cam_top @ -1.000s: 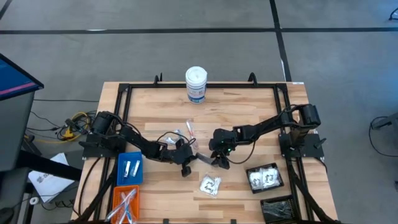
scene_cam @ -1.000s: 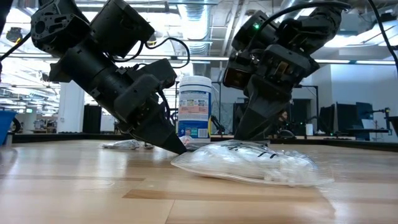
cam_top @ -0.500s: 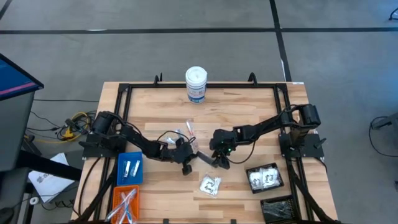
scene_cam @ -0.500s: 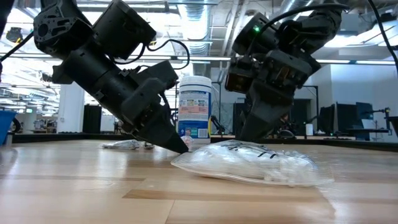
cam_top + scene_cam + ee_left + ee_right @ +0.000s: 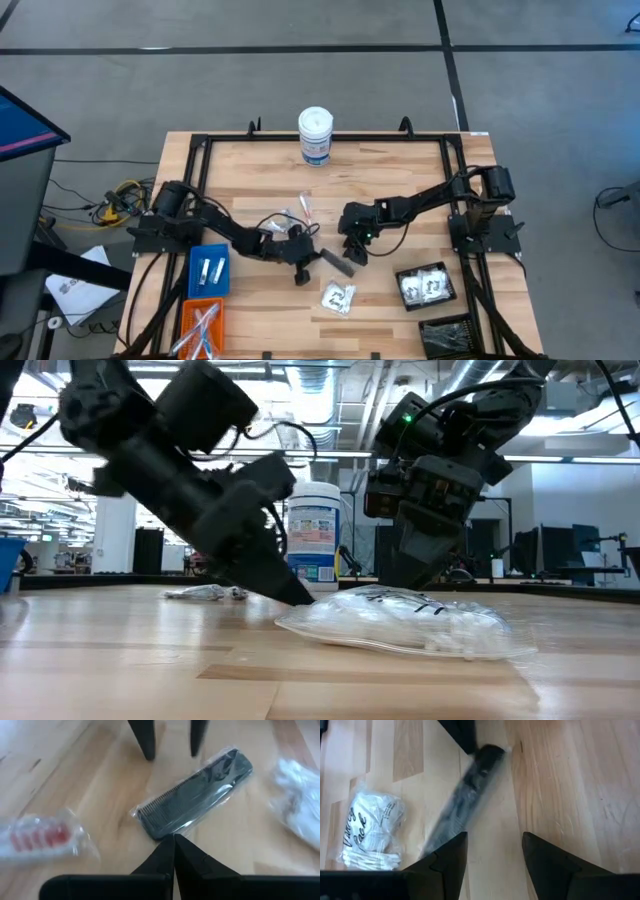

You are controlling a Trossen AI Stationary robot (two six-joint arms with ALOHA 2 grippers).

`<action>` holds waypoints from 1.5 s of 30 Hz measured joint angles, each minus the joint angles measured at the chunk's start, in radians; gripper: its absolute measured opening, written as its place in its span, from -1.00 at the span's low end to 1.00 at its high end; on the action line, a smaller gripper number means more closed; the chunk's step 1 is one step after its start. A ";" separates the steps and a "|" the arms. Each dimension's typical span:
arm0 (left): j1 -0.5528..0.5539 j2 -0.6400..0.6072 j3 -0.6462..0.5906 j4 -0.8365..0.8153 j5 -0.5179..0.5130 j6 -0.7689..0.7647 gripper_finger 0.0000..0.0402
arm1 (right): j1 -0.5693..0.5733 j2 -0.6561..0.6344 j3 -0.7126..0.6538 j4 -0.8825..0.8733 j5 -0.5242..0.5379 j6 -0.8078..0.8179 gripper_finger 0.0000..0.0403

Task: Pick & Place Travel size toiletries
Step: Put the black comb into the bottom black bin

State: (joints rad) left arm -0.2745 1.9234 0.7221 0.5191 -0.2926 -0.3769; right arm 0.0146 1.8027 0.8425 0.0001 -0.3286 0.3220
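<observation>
High view: blue bin (image 5: 209, 271) holds tubes (image 5: 208, 270).

canister (image 5: 313, 532) label print illegible, packet (image 5: 370, 832) lettering unreadable

A black comb (image 5: 192, 790) in clear wrap, a red-and-white packet (image 5: 42, 836) (blurred), pale wood table (image 5: 400, 180).

I had both arms stretched low toward mid-table: left gripper (image 5: 174, 851) pinched closed, right gripper (image 5: 494, 851) part open, tips facing.
</observation>
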 joint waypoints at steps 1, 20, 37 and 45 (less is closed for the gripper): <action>-0.008 -0.011 -0.003 -0.005 -0.013 0.003 -1.00 | 0.001 0.000 0.000 -0.003 0.000 -0.005 -0.08; -0.011 -0.037 -0.041 0.026 -0.082 -0.014 -1.00 | 0.014 -0.001 0.000 -0.001 -0.004 -0.007 -0.06; -0.014 -0.011 -0.028 0.124 -0.075 0.024 -1.00 | 0.015 0.000 -0.001 0.008 -0.005 -0.007 -0.02; 0.006 0.062 0.037 0.090 0.034 0.002 -1.00 | 0.015 0.001 -0.001 0.011 -0.004 -0.007 -0.02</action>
State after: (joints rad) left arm -0.2684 1.9850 0.7586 0.6087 -0.2586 -0.3752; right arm 0.0296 1.8034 0.8413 0.0111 -0.3325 0.3149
